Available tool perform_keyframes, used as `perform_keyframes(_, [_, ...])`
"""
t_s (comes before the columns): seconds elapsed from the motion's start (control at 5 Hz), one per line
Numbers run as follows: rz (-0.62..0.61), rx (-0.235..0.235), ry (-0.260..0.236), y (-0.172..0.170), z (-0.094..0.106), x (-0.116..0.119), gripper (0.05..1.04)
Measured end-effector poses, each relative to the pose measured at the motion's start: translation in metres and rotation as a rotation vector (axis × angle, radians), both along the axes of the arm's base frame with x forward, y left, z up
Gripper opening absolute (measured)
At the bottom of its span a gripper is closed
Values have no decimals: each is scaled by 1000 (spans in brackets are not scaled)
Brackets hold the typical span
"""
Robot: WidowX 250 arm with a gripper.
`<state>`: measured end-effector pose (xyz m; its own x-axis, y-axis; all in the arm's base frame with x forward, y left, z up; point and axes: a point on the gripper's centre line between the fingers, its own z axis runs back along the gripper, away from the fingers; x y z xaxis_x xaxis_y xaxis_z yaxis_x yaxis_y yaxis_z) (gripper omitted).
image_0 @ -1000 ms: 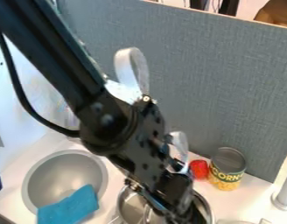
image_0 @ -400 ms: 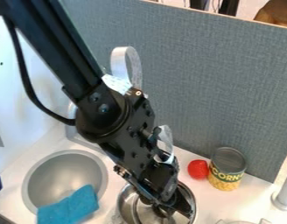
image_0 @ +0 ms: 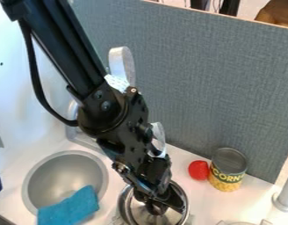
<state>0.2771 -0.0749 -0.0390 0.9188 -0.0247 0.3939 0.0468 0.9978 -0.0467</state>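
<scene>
The black gripper (image_0: 159,203) hangs low at the bottom centre, shut on a round metal lid (image_0: 180,190) near its middle. Dark gripper parts cover the place where it holds the lid. Directly beneath is a steel pot (image_0: 122,203), whose rim shows along the lid's left side. The lid overlaps most of the pot's opening; whether it rests on the rim I cannot tell.
Left of the pot is a grey bowl (image_0: 59,169) with a blue cloth (image_0: 70,207) over its edge. A red round object (image_0: 198,170) and a corn can (image_0: 228,170) stand right, before a grey partition (image_0: 210,88).
The gripper and the lid have moved left together, bringing the lid more over the pot. More of the counter beside the red object is uncovered.
</scene>
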Motion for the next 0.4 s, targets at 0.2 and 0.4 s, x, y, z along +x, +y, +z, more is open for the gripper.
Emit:
perform_keyframes(0.2, [22,-2,3,6,0,1,321])
perform_keyframes(0.4, [20,1,12,8,-1,0,321])
